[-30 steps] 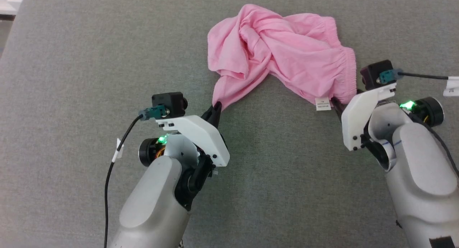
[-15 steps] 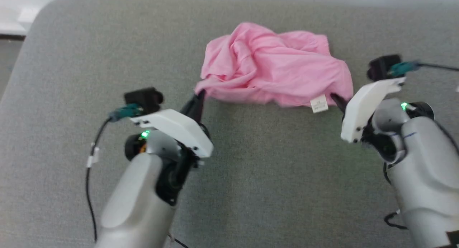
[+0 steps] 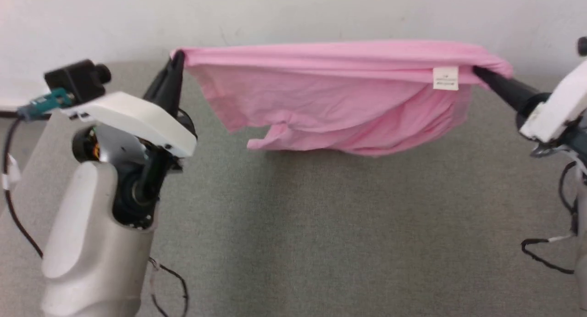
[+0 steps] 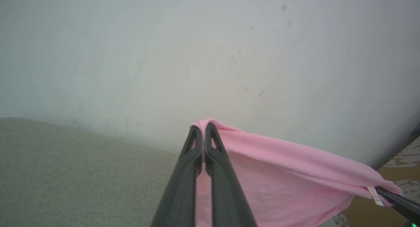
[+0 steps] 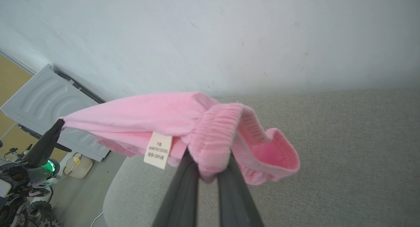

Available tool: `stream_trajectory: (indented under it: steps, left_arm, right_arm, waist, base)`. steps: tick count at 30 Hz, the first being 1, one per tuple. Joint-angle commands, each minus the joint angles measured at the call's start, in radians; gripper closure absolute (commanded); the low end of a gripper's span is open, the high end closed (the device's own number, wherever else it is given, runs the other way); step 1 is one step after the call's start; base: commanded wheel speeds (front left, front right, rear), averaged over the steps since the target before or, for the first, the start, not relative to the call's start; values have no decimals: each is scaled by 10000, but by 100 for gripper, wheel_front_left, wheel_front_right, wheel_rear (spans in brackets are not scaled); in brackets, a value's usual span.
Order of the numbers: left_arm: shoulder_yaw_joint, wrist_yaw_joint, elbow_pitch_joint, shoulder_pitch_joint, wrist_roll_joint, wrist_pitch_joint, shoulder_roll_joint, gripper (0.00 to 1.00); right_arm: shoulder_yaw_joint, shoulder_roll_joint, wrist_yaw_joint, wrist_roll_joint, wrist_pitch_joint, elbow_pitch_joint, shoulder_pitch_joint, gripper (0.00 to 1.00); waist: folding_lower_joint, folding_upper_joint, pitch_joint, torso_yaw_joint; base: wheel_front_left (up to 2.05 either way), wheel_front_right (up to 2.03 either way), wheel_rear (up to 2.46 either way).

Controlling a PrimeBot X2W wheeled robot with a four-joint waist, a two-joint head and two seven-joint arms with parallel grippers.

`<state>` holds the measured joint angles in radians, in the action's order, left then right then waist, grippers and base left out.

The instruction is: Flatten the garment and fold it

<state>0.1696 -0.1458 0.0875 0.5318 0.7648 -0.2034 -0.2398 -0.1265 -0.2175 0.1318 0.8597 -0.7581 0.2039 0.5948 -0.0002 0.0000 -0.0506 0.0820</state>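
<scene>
1. The left forearm (image 3: 91, 243) stands at lower left of the head view. The left gripper (image 3: 178, 56) slants up and forward, fingers pinched together on the garment (image 3: 321, 92).
2. The right gripper (image 3: 478, 71) points inward from the right, fingers clamped on the garment's waistband.

The garment (image 3: 330, 101) is made of thin, soft, matt pink cloth, with the waistband (image 5: 216, 135) crinkled up pretty tight. The label (image 3: 445, 78) is smooth white fabric. Fingers (image 4: 185, 181) are done in dark matt plastic, and the bench (image 3: 321, 225) is covered in rough grey weave.
</scene>
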Motion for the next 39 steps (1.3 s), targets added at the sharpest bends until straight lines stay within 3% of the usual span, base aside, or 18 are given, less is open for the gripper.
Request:
stream_trajectory:
  steps: [1,8,16,22,31,34,39]
  left_arm:
    - [-123,-124,-152,169,22,-45,-149,100]
    - [-171,-352,-860,1081,-15,-928,-680,100]
    - [200,-508,368,3179,-548,-1638,-1013,100]
    - [367,-600,1694,5224,-1105,-1312,-932,100]
    - [288,-435,2988,7607,-1734,591,-647,100]
    - [276,-148,3392,7893,-1666,1102,-504,100]
    - [268,317,3873,7572,-1334,1598,-216,100]
  right_arm:
    - [-203,-37,-11,70,-103,-117,87,100]
    - [-1398,833,-11,40,-1595,-902,891,100]
    - [-2177,1553,-11,-1555,-2638,-178,3135,100]
    - [-2135,1666,-11,-2719,-1546,1276,5634,100]
    - [-1245,1671,-11,-2756,1882,2901,8357,100]
    - [-1190,1671,-11,-2600,2577,3306,8664,100]
    - [-1021,1529,-11,-2538,2562,3632,8055,100]
  waist:
    - [2,0,391,-123]
    - [2,0,271,-166]
    - [2,0,-963,-323]
    - [2,0,-2428,-501]
    - [2,0,-3878,-498]
    - [2,0,-4013,-419]
    - [2,0,-3997,-209]
  base:
    - [0,0,0]
    - [0,0,0]
    - [0,0,0]
    - [0,0,0]
    - [0,0,0]
    - [0,0,0]
    - [0,0,0]
